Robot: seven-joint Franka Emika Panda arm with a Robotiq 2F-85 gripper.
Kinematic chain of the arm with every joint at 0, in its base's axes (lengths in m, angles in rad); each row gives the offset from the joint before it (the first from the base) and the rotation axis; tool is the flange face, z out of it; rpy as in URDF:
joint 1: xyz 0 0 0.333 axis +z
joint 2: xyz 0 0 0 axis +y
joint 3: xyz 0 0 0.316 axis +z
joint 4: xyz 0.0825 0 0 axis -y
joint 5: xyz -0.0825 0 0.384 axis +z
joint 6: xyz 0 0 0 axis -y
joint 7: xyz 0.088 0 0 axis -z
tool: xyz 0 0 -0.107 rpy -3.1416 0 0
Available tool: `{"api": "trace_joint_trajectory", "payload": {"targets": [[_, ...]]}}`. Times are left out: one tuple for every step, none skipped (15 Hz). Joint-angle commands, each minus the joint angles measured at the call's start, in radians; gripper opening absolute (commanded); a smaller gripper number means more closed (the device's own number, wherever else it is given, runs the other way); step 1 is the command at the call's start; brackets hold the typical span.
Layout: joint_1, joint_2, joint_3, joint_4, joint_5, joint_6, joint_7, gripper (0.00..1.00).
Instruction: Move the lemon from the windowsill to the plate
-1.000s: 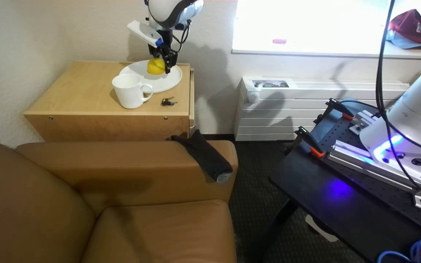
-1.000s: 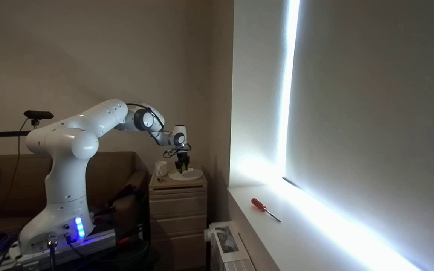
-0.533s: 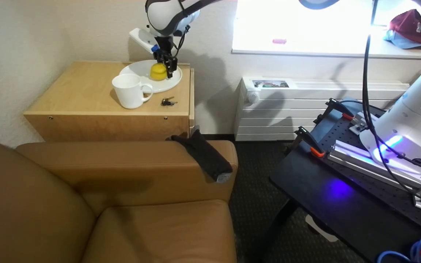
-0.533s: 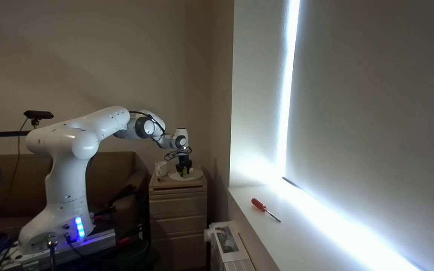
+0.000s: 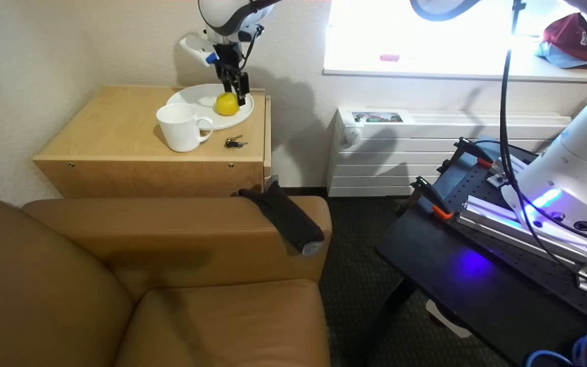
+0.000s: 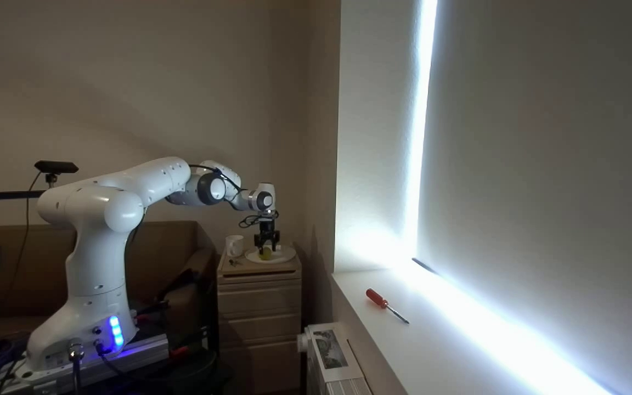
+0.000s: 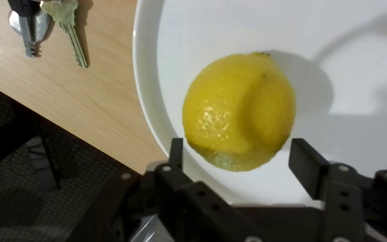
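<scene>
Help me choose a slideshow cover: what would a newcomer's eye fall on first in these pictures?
Most likely the bright yellow lemon, lying on the white plate and large near the middle of the wrist view, with the open gripper close to it. Next, perhaps, in an exterior view, the glaringly lit windowsill, where a red-handled screwdriver lies. In an exterior view, a maroon cap stands out at the upper right.

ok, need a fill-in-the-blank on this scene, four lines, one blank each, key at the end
The lemon lies on the round white ____.
The gripper holds nothing; its jaws stand ____.
On the windowsill lies a red-handled ____.
Near the mug on the cabinet top lie some ____.

Missing words: plate; open; screwdriver; keys.
</scene>
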Motion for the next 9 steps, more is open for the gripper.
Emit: {"api": "trace_joint_trajectory", "payload": {"targets": [[-0.01,0.038,0.001,0.085,0.009,-0.048,0.026,1.0],[-0.011,0.04,0.002,0.092,0.011,-0.049,0.031,1.0],[-0.016,0.037,0.008,0.097,0.017,-0.052,0.029,1.0],[-0.018,0.026,0.012,0.096,0.019,-0.06,0.022,1.0],[-0.024,0.01,0.019,0.091,0.025,-0.076,0.012,1.0],[-0.034,-0.014,0.035,0.084,0.039,-0.084,-0.018,1.0],[-0.037,-0.028,0.041,0.084,0.044,-0.094,-0.029,1.0],[-0.046,-0.049,0.061,0.079,0.059,-0.096,-0.065,1.0],[-0.021,-0.001,0.022,0.092,0.026,-0.047,-0.012,1.0]]}}
